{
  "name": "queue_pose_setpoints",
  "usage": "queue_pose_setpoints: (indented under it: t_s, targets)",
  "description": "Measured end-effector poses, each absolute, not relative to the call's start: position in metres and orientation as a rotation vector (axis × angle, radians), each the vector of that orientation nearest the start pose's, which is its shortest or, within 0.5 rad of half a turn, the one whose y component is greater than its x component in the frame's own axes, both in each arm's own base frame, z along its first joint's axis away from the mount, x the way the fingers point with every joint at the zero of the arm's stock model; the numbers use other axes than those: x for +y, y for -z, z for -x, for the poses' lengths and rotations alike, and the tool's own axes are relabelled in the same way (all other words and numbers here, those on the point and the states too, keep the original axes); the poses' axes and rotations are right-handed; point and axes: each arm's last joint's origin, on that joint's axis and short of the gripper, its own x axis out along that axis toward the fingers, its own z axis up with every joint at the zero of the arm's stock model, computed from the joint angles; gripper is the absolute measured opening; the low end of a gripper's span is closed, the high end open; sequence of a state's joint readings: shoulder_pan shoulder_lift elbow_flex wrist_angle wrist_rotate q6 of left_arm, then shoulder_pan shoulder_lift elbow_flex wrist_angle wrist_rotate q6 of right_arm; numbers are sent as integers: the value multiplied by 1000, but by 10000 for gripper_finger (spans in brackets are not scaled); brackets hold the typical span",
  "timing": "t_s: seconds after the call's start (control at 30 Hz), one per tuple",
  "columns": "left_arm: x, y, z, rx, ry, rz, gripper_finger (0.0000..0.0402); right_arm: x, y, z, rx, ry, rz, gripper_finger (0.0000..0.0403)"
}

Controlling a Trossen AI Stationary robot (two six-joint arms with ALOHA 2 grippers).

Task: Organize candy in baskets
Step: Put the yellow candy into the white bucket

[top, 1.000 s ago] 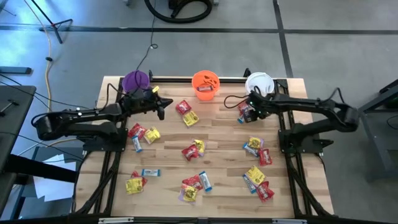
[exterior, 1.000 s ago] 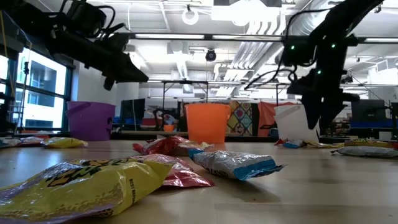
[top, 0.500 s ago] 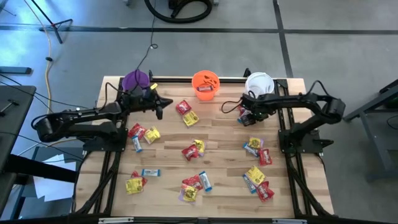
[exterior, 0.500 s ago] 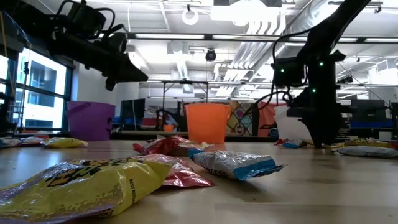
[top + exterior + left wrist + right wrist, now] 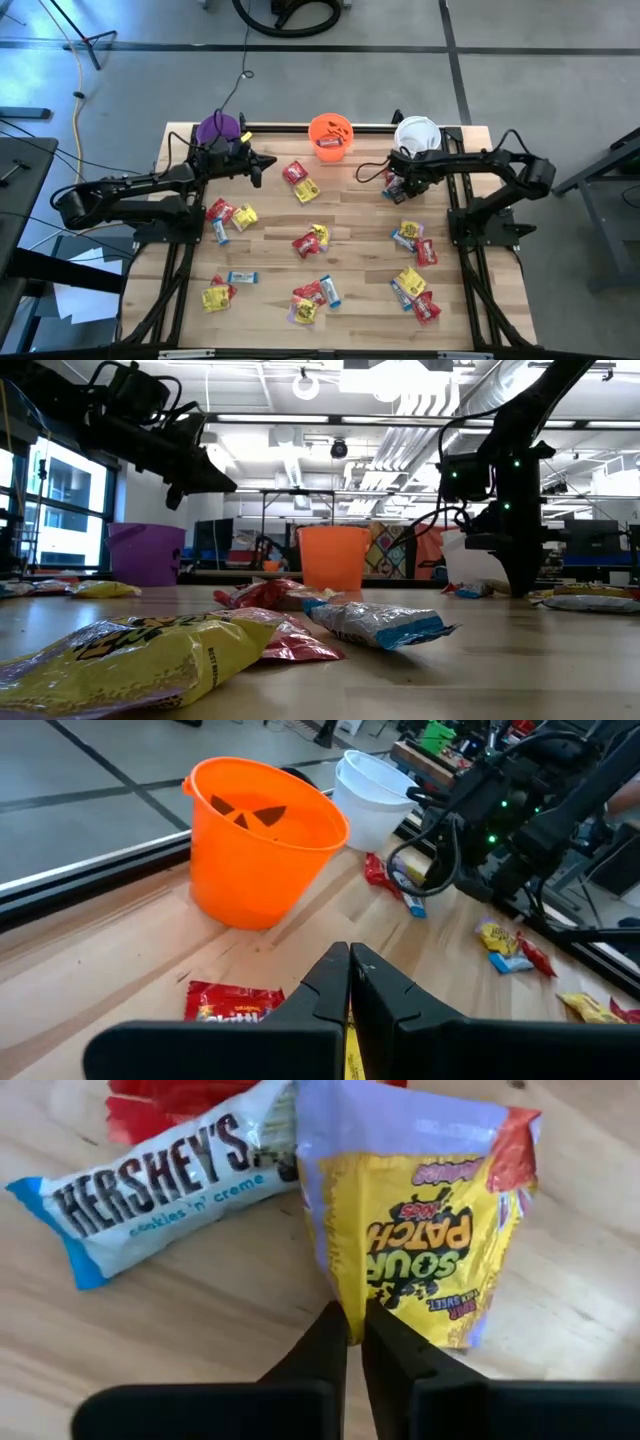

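Note:
Three baskets stand along the far edge: purple [image 5: 217, 128], orange with a dark face [image 5: 331, 135], white [image 5: 417, 133]. Candy packets lie scattered over the table. My right gripper [image 5: 398, 185] is down at the table in front of the white basket. It is shut on a yellow Sour Patch packet [image 5: 420, 1240] that lies beside a blue-and-white Hershey's bar [image 5: 160, 1175] and a red packet [image 5: 190, 1100]. My left gripper [image 5: 258, 167] hangs shut above the table between the purple and orange baskets. A yellow sliver shows in the slit between its fingers; I cannot tell whether it is held. My right gripper pinches the yellow packet's end edge [image 5: 350, 1295] between its two fingers. The fingers come from above and point down at the table, as the low view shows. The rest of the packet lies flat on the wood, spread out beyond the fingertips.
A red Skittles packet [image 5: 230, 1000] and a yellow one [image 5: 306, 190] lie in front of the orange basket. More candy clusters [image 5: 228, 216] sit mid-table [image 5: 312, 240], near the left arm and at the near right [image 5: 415, 290]. Bare wood lies between them.
My right gripper has come down from a little above the table onto the candies in front of the white basket and has shut on the yellow packet. My left gripper has not moved, staying shut and raised.

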State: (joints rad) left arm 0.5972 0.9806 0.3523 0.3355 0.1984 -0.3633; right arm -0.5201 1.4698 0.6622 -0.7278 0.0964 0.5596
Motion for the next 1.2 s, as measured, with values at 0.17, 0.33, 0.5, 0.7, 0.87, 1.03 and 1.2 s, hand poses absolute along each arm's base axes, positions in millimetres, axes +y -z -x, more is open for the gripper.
queue_pose_setpoints:
  t_s: [0.17, 0.33, 0.5, 0.7, 0.87, 1.03, 1.2]
  targets:
    - [107, -200, -167, 193, -454, 487, 0, -94, -155, -177, 1280, 715, -915, 9]
    - [108, -200, -167, 183, -488, 508, 0, -82, -181, -174, 1137, 607, -997, 6]
    - [107, -200, -168, 180, -510, 503, 0, -76, -211, -171, 892, 548, -1015, 4]
    - [107, -199, -168, 180, -515, 503, 0, -86, -255, -167, 585, 684, -937, 2]
    - [107, -199, -167, 181, -516, 504, 0, -115, -298, -166, 499, 829, -809, 1]
    - [107, -199, -167, 181, -516, 503, 0, -160, -308, -152, 647, 988, -881, 1]
    - [107, -199, -167, 182, -516, 503, 0, -202, -294, -144, 838, 1001, -983, 1]
